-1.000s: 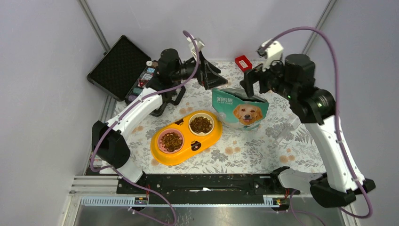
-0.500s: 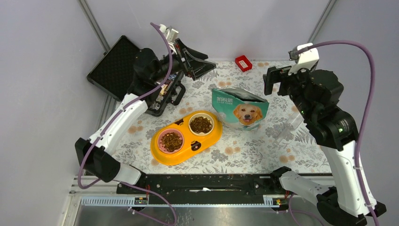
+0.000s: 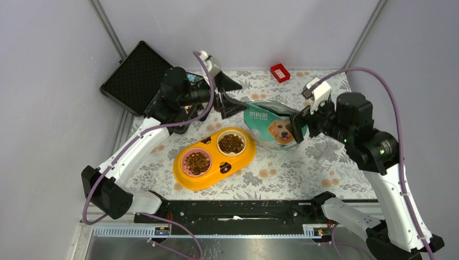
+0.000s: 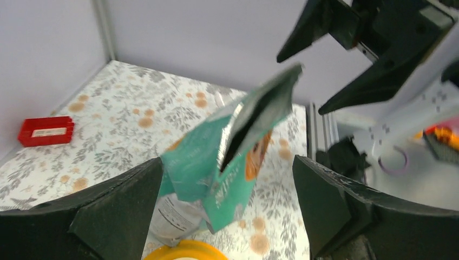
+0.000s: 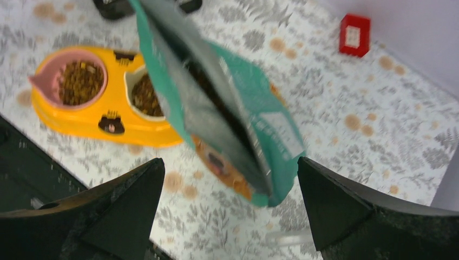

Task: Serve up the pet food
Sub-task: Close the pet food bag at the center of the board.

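The pet food [image 3: 198, 161] sits in both bowls of the yellow feeder [image 3: 242, 158], left of the middle. Just past its far side, the left gripper [image 3: 233, 93] is spread wide and holds nothing. The teal pouch [image 3: 270, 130] stands to the right. The right gripper [image 3: 297, 125] is spread wide too, beside the pouch.

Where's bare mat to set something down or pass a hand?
Free: near-right mat, bordered by feeder, pouch and front rail. Crowded: beside the pouch, left end effector and right end effector flank it; black case far left.

One pouch [image 3: 265, 120], two bowls [image 3: 184, 157] [image 3: 244, 142].
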